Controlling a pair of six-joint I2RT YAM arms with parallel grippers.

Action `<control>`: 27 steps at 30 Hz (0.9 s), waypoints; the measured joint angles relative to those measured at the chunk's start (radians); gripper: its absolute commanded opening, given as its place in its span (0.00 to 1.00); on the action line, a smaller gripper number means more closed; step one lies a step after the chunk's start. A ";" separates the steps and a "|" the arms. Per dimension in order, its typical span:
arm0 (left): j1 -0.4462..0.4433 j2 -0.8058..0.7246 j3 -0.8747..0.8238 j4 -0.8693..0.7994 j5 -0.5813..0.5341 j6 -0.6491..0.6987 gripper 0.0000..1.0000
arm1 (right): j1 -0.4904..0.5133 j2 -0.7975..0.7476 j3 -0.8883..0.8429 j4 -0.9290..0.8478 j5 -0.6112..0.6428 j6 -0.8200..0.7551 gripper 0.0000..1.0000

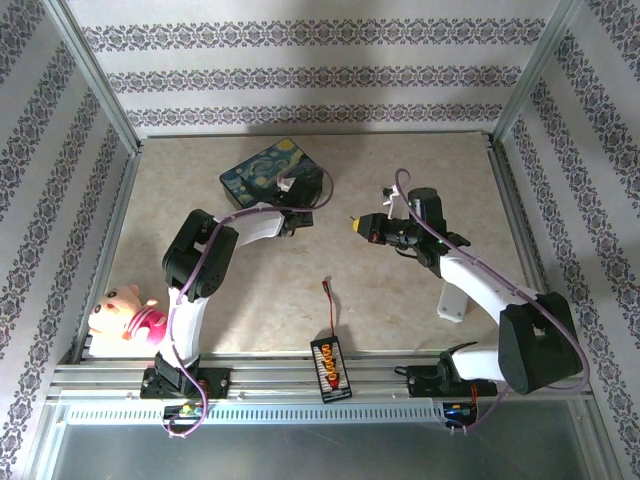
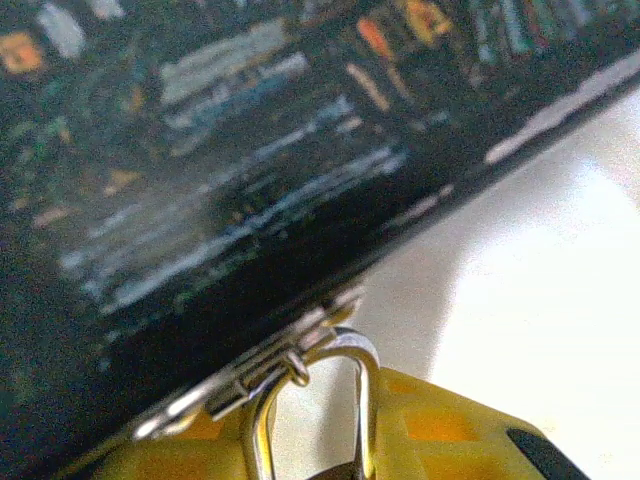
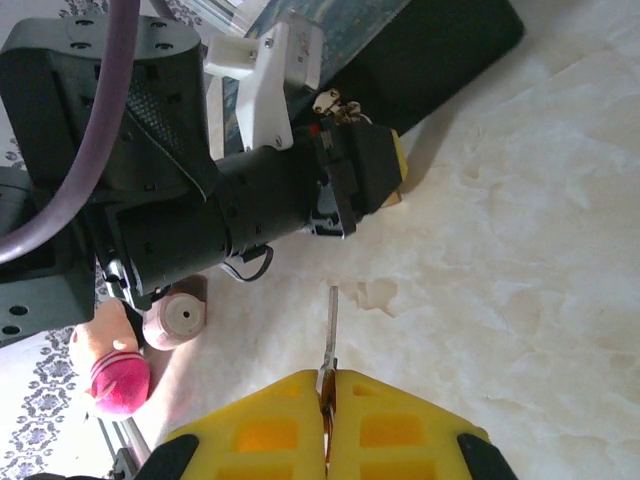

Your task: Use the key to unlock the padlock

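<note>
Left gripper (image 2: 322, 448) at the side of the painted box (image 2: 200, 200): its yellow fingers (image 2: 450, 430) stand narrowly apart on either side of the padlock (image 2: 368, 400), whose silver shackle hangs from the box's latch (whether they pinch the lock body cannot be told). Right gripper (image 3: 325, 385), above the table (image 3: 520, 250), is closed on the key (image 3: 331, 325), blade pointing toward the left gripper.

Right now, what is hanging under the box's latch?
The padlock's silver shackle is looped through the latch and sits between the left gripper's yellow fingers. Its body, lower down between them, cannot be seen.
</note>
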 measured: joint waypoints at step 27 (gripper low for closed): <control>-0.097 -0.070 -0.098 -0.048 0.077 0.013 0.55 | 0.000 -0.126 -0.100 -0.018 0.072 0.030 0.00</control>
